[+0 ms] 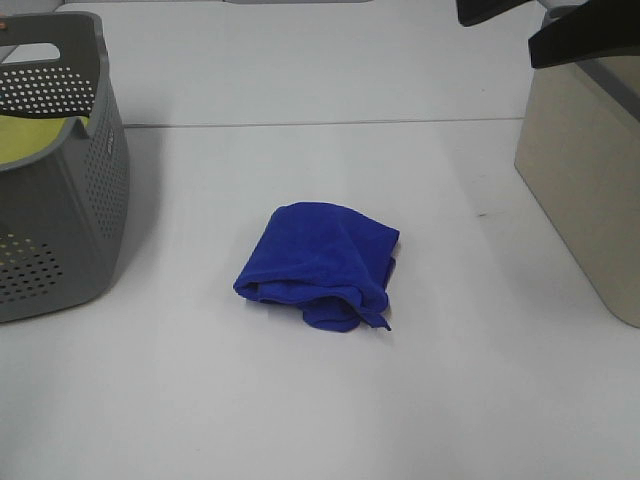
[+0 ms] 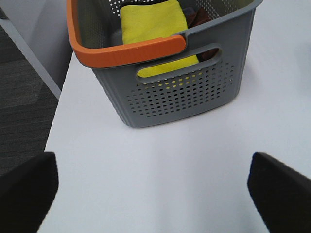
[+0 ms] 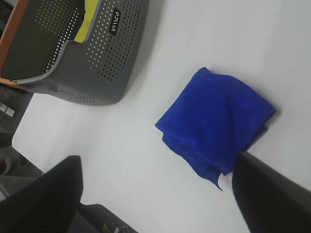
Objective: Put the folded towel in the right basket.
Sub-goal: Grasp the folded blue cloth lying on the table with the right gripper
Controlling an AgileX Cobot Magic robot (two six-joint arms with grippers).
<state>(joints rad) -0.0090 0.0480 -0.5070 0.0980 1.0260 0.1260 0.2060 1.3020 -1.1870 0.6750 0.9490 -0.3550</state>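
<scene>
While nothing is gripped, step: approach, grasp not begun.
Towel: blue folded microfibre towel (image 1: 320, 262) lies mid white surface (image 1: 300, 420), between grey perforated plastic basket (image 1: 60, 200) and beige solid-walled basket (image 1: 585, 190), touching neither.
Next move: right tool (image 3: 156, 162) drops onto towel, pinches thick fold, lifts it over to beige basket.
Right tool: jaws wide apart, empty, off towel.
Left tool (image 2: 153, 184): jaws wide apart, empty, facing grey basket.

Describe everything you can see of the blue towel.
The blue towel is deep royal blue, soft and fuzzy, likely microfiber. It is folded loosely into a rough square, with layered edges and a small corner sticking out toward the high camera. It lies flat on the white table, between the gray basket and the beige basket, apart from both. Only the table touches it.
</scene>
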